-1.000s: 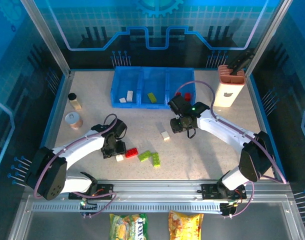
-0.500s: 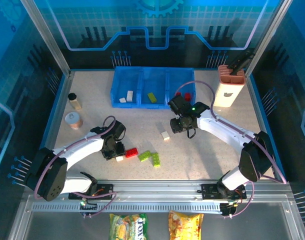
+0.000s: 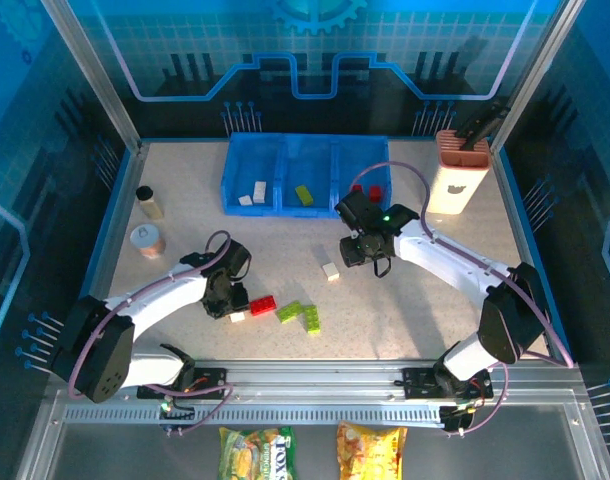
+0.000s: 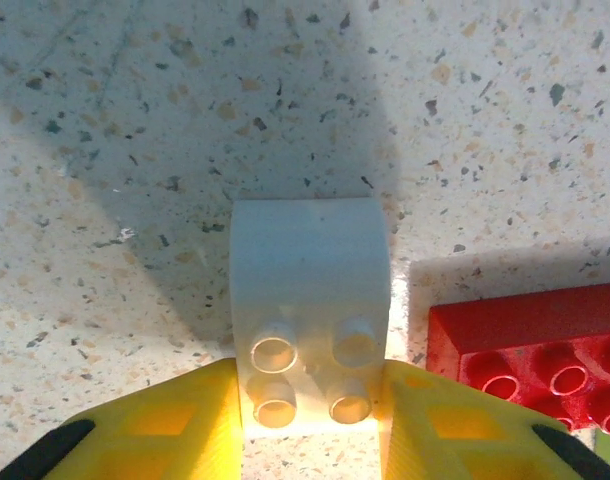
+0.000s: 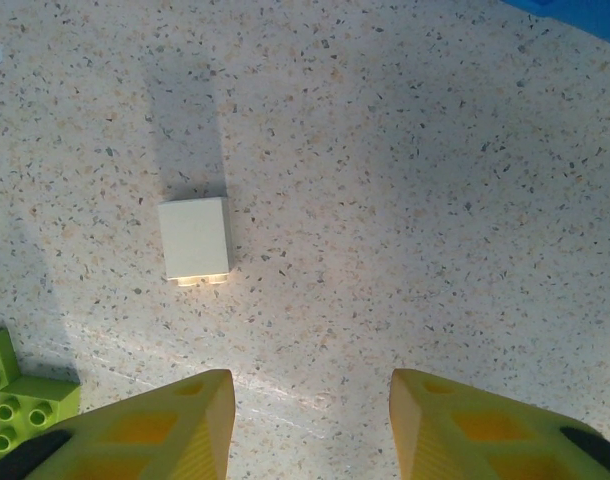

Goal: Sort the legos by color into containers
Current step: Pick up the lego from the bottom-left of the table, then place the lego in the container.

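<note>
Well in front of the blue tray [image 3: 305,140], off its left end, the left claw [image 4: 310,420] is down on the desk [image 3: 385,320]. Its yellow fingers [image 4: 165,430] press on both sides of a small white brick [image 4: 310,290], so it is holding that brick, which sits on the desk. Just to the right lies a red brick [image 3: 263,305], close by but not touching, and then some green bricks [image 3: 300,313]. Nearer the tray, in front of its middle, a lone white brick [image 5: 195,240] lies by itself. The right claw [image 5: 310,420] hangs in front of the tray's right end, fingers apart with nothing between them. In the tray, the left box [image 3: 240,170] has sorted white bricks [image 3: 253,192], the middle box [image 3: 310,165] a sorted green brick [image 3: 303,193], and the right box [image 3: 360,165] sorted red bricks [image 3: 373,190]. The step now looks like picking up the small white brick. Next, I think, the left claw should lift it straight up, so it does not bump the red brick, carry it over the left box, and let go.
</note>
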Controlling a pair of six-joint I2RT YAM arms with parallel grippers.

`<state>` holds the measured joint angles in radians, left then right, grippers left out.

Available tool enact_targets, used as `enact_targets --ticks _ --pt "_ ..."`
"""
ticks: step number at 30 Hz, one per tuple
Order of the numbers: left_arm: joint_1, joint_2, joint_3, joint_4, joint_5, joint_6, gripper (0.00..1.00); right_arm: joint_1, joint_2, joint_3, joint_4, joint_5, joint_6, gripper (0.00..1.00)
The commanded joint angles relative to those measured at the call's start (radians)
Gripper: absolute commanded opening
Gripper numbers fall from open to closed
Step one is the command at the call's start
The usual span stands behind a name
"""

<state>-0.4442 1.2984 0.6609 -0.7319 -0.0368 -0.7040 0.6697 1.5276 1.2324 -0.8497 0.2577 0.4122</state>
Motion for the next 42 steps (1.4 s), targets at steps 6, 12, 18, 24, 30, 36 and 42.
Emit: enact_targets --ticks 6,12,18,24,30,36,42 --pt "0.04 0.004 0.144 -0.061 -0.019 0.091 0.35 0.014 -0.048 0.005 -0.035 0.027 0.018 0.46" --pt "0.091 0.078 0.301 -0.07 -0.031 0.18 0.35 0.014 -0.056 -0.005 -0.034 0.032 0.026 0.46" --pt "0.15 0.178 0.491 -0.073 -0.039 0.288 0.35 0.014 -0.066 -0.011 -0.032 0.031 0.035 0.46" --pt "0.196 0.309 0.706 -0.078 -0.055 0.382 0.34 0.014 -0.081 -0.011 -0.044 0.044 0.036 0.46" --pt "0.227 0.444 0.899 -0.066 -0.055 0.442 0.34 0.014 -0.084 -0.011 -0.057 0.05 0.041 0.46" --pt "0.243 0.567 1.053 -0.052 -0.081 0.499 0.34 0.013 -0.096 -0.02 -0.076 0.08 0.05 0.46" --pt "0.274 0.7 1.209 -0.079 -0.097 0.531 0.34 0.007 -0.125 -0.047 -0.084 0.086 0.06 0.46"
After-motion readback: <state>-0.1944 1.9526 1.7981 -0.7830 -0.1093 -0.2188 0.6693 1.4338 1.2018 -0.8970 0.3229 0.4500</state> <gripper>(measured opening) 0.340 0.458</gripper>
